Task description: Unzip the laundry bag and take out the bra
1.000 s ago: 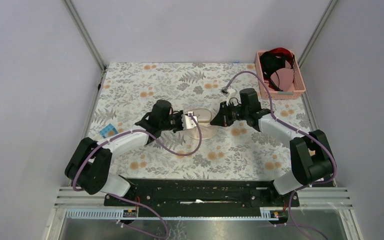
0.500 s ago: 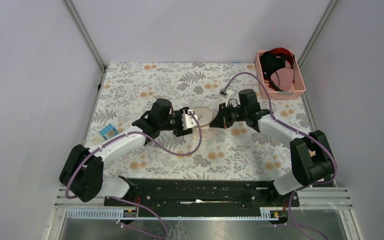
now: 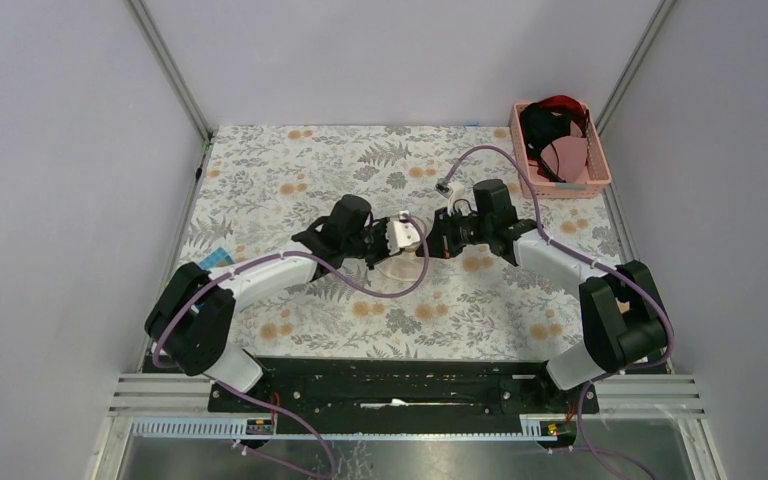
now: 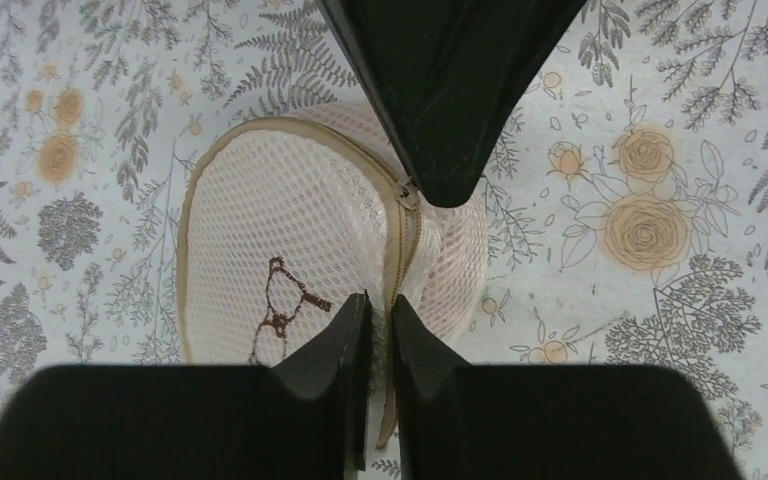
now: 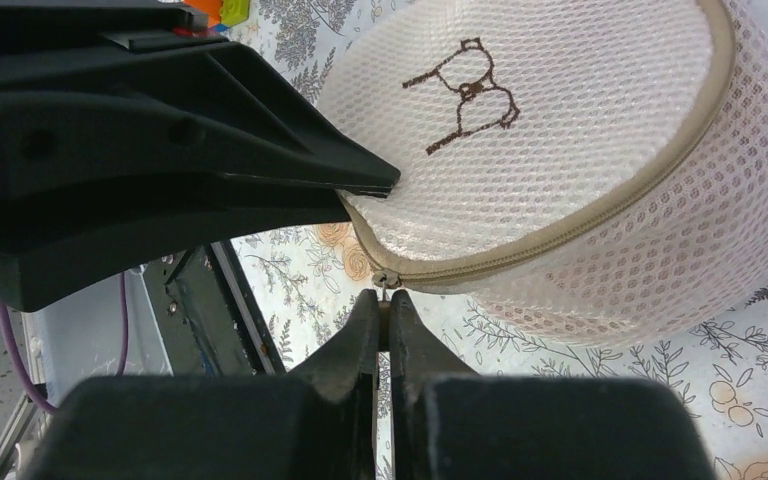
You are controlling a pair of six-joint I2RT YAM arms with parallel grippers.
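Note:
The round cream mesh laundry bag (image 4: pixel 280 230) with a dark line drawing lies mid-table, tilted up between my two grippers; it also shows in the right wrist view (image 5: pixel 560 130) and, mostly covered, in the top view (image 3: pixel 397 263). My left gripper (image 4: pixel 380 300) is shut on the bag's mesh edge beside the zip; it shows in the top view (image 3: pixel 401 232). My right gripper (image 5: pixel 383 297) is shut on the zip pull (image 5: pixel 384 280) at the opposite side; it shows in the top view (image 3: pixel 430 243). The visible stretch of zip is closed. The bra is hidden.
A pink slatted basket (image 3: pixel 600 172) with black and red garments and a pale pink piece stands at the far right corner. A small blue object (image 3: pixel 218 256) lies at the left. Purple cables loop over the floral cloth (image 3: pixel 290 170). Grey walls close three sides.
My left gripper has moved right and slightly away with the bag's edge in it, bringing the bag close against my right gripper. The right arm has barely moved.

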